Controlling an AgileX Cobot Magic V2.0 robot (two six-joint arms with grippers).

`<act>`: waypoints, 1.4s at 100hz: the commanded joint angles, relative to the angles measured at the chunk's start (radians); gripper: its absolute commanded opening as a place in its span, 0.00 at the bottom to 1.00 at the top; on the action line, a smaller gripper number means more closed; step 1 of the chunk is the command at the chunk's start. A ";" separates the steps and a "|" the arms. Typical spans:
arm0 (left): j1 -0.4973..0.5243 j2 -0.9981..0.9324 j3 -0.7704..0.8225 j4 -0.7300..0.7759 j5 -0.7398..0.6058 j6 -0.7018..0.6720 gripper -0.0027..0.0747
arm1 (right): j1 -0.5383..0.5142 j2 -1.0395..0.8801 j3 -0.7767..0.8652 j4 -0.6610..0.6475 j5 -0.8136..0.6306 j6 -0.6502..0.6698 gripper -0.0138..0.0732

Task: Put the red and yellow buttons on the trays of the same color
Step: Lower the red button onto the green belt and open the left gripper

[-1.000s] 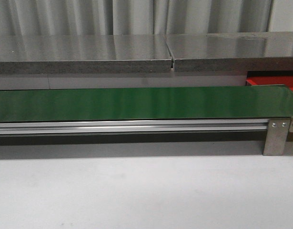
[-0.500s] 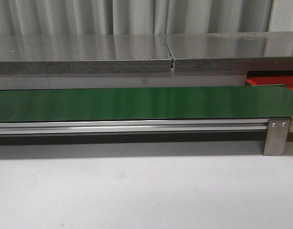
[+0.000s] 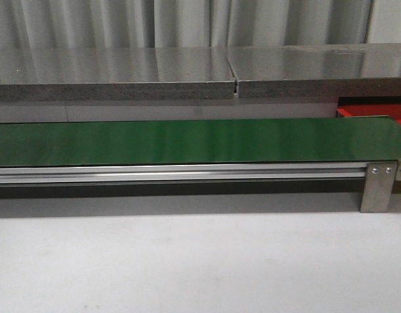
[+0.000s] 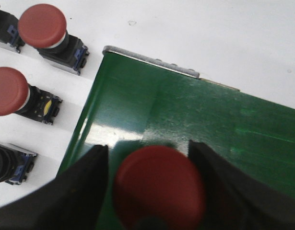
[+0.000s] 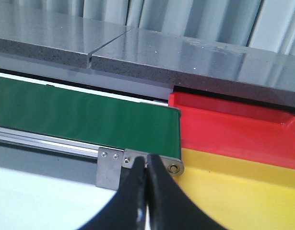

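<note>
Left hand (image 4: 154, 184): dark fingers (image 4: 85, 189) open on either side of a glossy red domed push button (image 4: 159, 187), resting on the long green belt (image 4: 209, 129) near its metal end strip. Beside that hand, off the belt on the white tabletop (image 4: 209, 33), three more red-capped buttons on dark bases (image 4: 46, 31) stand upright. Right hand (image 5: 147, 191): fingers pressed together, empty. Just beyond it, the belt end; beside that, a bright red plastic tray (image 5: 233, 129) touching a yellow plastic tray (image 5: 243, 191).
</note>
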State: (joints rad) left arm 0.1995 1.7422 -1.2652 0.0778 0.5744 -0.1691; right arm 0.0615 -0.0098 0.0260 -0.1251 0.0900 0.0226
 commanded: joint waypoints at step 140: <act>0.362 -0.305 0.284 0.007 -0.121 -0.062 0.88 | 0.002 -0.015 -0.010 -0.013 -0.080 0.001 0.08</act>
State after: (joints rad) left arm 0.5054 1.4794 -0.9913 0.0857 0.5475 -0.2192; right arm 0.0615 -0.0098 0.0260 -0.1251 0.0900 0.0226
